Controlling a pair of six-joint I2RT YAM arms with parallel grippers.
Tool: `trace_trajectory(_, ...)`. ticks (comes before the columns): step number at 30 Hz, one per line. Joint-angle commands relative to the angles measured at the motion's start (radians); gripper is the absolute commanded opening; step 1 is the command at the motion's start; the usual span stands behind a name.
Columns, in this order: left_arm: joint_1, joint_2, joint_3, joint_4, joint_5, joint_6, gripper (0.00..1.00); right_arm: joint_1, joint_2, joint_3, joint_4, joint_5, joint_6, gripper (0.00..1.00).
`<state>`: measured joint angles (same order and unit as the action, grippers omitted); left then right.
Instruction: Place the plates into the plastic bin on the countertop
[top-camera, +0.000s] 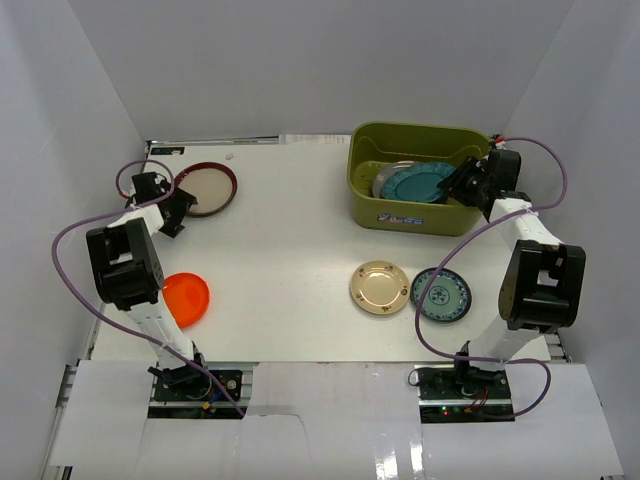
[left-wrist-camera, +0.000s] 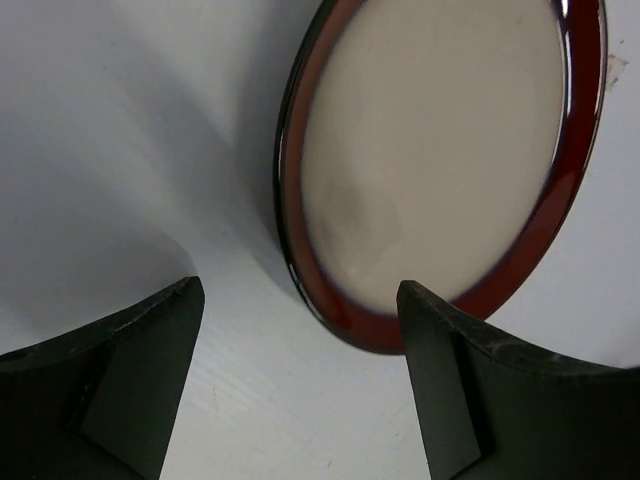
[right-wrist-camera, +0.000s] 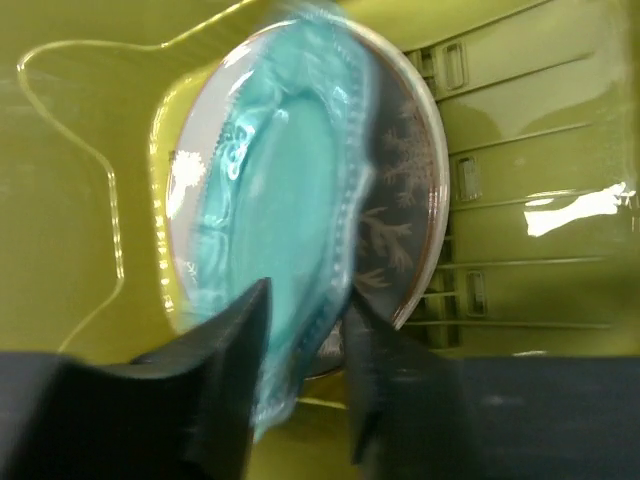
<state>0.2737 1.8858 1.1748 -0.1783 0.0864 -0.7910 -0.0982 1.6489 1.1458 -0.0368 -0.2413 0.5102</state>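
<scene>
From above, the olive-green plastic bin (top-camera: 362, 190) stands at the far right of the white countertop (top-camera: 290, 260). The teal scalloped plate (top-camera: 418, 184) sits inside it on top of a grey patterned plate (top-camera: 383, 180). The right claw (top-camera: 466, 180) reaches over the bin's right wall at the teal plate's right edge. At the far left, the white plate with a dark red rim (top-camera: 207, 188) lies flat, with the left claw (top-camera: 178, 212) just beside its near-left edge. An orange plate (top-camera: 186, 298) lies near the left arm. A small gold plate (top-camera: 379, 287) and a small blue-green patterned plate (top-camera: 441, 294) sit side by side on the near right, outside the bin. In the left wrist view, the left claw's two dark fingers (left-wrist-camera: 130, 370) are spread wide with the red-rimmed plate's near rim showing between their tips. The red-rimmed plate lies just ahead, its near rim close to the right fingertip. Whether it touches cannot be told. The right wrist view is blurred. It shows the right claw's fingers (right-wrist-camera: 225, 380) drawn close and opening to let go of the near rim of the teal scalloped plate. This plate is tilted over the grey patterned plate, which peeks out on the right. Both are inside the bin, above its ribbed bottom.
</scene>
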Motion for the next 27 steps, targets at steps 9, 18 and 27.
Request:
trace_trajectory(9, 0.012, 0.127, 0.109, 0.033, 0.032, -0.030, 0.79, 0.000, -0.116, 0.057, 0.002, 0.034, -0.072, 0.90)
trace_trajectory(18, 0.012, 0.116, 0.074, 0.068, 0.022, -0.022, 0.04, 0.011, -0.310, -0.024, 0.001, -0.009, -0.064, 0.94)
trace_trajectory(27, 0.009, -0.120, -0.117, 0.276, 0.263, -0.108, 0.00, 0.363, -0.475, -0.211, 0.167, -0.098, 0.002, 0.95)
